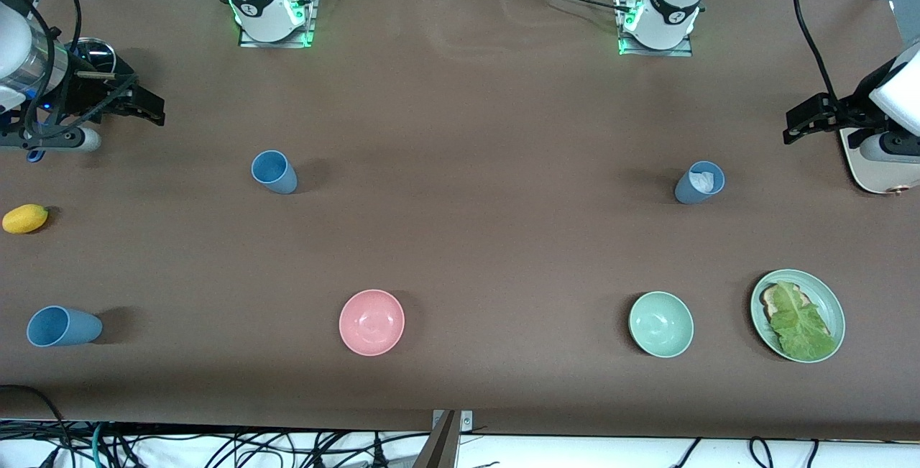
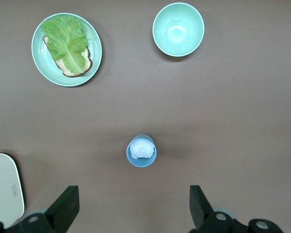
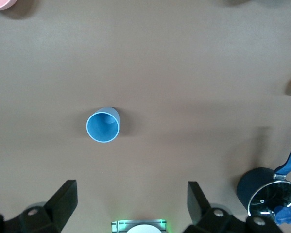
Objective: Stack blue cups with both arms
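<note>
Blue cups stand upright: one (image 3: 103,124) under the open right claw (image 3: 130,206), one (white wad inside) (image 2: 141,150) under the open left claw (image 2: 134,208); a third (image 1: 61,326) stands nearer the front camera.

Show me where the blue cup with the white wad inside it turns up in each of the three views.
Front view: the blue cup with the white wad stands toward the left arm's end of the table, farther from the camera than the mint-green bowl.
Left wrist view: the same cup is near the middle of the picture, seen from above.
Right wrist view: not in it; the cup there is empty.
Shared landmark: the mint-green bowl.
</note>
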You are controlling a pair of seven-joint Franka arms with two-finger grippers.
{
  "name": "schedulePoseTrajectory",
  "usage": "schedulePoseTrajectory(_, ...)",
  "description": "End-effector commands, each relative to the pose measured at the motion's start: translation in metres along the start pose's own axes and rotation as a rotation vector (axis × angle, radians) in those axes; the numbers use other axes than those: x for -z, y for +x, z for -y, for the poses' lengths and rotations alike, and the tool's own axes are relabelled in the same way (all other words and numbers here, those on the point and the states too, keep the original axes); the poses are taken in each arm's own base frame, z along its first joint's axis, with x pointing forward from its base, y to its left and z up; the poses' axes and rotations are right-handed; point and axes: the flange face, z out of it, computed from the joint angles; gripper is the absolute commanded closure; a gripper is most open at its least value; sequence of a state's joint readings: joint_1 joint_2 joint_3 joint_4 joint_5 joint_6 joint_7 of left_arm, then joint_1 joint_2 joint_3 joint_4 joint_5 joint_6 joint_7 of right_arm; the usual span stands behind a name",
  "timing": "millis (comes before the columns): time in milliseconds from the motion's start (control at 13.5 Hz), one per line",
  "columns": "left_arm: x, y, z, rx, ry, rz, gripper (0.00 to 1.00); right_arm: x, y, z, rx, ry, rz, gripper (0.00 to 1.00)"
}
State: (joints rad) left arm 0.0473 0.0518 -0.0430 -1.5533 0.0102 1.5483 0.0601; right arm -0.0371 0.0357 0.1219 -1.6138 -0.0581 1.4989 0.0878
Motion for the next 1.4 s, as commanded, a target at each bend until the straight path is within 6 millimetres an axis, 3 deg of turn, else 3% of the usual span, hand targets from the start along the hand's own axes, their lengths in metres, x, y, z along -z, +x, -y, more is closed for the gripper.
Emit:
schedulePoseTrajectory(0, -0.0008, -0.0004, -0.0007, -0.007, -0.007, -0.005, 0.00, 0.0092, -0.0078, 0.0044, -0.008, 0.023, 0.000, 0.00)
schedulePoseTrajectory(1329, -0.0016, -0.0005, -0.0007, -0.007, -0.007, -0.003, 0.00, 0.0101, -0.0093, 0.0042, -0.008, 0.023, 0.010, 0.00)
